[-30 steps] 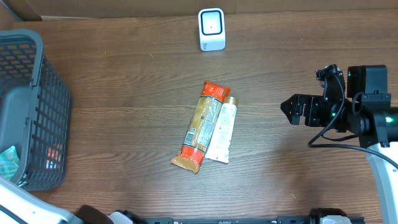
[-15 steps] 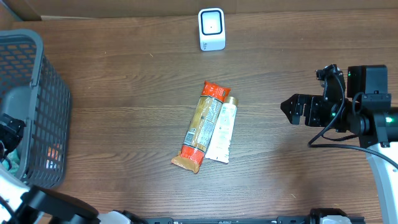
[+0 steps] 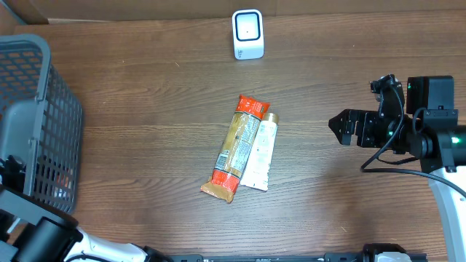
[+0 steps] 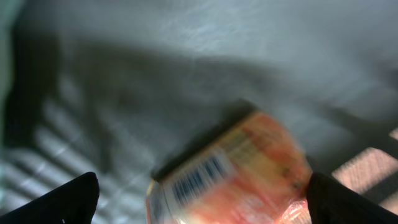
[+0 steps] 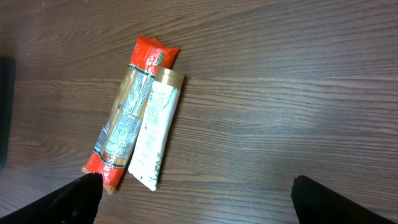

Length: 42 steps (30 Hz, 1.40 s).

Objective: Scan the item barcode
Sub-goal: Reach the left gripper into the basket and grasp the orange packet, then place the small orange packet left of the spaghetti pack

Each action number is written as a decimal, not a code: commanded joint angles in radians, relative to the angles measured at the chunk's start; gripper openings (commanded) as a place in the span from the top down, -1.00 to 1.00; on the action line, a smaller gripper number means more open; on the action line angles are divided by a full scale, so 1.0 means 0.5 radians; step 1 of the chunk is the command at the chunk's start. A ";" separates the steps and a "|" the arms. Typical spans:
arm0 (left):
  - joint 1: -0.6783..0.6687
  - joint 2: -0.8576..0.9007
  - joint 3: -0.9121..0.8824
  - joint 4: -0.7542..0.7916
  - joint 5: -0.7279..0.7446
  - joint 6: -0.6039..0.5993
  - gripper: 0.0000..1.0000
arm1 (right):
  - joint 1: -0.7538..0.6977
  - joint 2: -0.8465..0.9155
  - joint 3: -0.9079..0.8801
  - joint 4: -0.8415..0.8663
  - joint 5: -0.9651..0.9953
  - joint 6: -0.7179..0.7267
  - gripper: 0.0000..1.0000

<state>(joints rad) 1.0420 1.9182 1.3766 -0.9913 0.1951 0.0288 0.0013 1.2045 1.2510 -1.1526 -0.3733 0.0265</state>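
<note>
The left tool (image 4: 202, 180) is released, its jaws spread wide and holding nothing, and it now hangs over an orange packet (image 4: 242, 168) lying on the grey floor of the basket (image 3: 44, 109). A second ago the left arm barely showed at the near left corner of the overhead view. It has since come down at the basket's near end, so a pick from the basket looks to be starting and no item is in hand yet. The right tool (image 3: 342, 127) has not moved. It is also released and empty, and hovers over the right of the worktop (image 3: 145, 109), well apart from the snack bar (image 3: 234, 149) and white tube (image 3: 260, 153) lying side by side at the centre. The scanner (image 3: 247, 34) stands at the far edge. Only the left wrist view shows the packet's barcode (image 4: 199, 177), blurred but facing up. Overhead, the packet is no more than an orange glimpse through the mesh and the left tool is hard to make out. The right wrist view gives the bar and tube, with print too small to read.
</note>
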 commanded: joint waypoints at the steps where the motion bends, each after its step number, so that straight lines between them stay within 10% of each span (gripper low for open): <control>1: -0.005 0.105 -0.014 -0.003 -0.023 0.056 -0.82 | -0.003 -0.003 0.036 0.005 0.012 0.008 -1.00; 7: -0.006 0.208 -0.014 0.006 -0.022 0.055 -0.28 | -0.003 -0.003 0.036 0.008 0.012 0.008 -1.00; 9: -0.007 0.221 -0.013 0.007 -0.022 0.054 0.80 | -0.003 -0.003 0.036 0.006 0.012 0.008 -1.00; 10: -0.006 0.220 -0.006 0.005 -0.022 0.053 0.92 | -0.003 -0.003 0.036 0.005 0.012 0.008 -1.00; 19: -0.006 0.218 0.797 -0.410 0.025 -0.013 0.92 | -0.003 -0.003 0.036 0.005 0.012 0.008 -1.00; 30: -0.240 0.157 2.671 -1.348 0.920 0.205 0.92 | -0.003 -0.003 0.036 0.007 0.013 0.008 -1.00; 42: -1.525 0.051 2.282 -1.396 0.508 0.151 0.91 | -0.003 -0.003 0.036 0.011 0.012 0.008 -1.00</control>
<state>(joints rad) 0.4122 1.9312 2.6247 -1.6829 0.5262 0.1078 0.0013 1.2045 1.2510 -1.1492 -0.3737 0.0269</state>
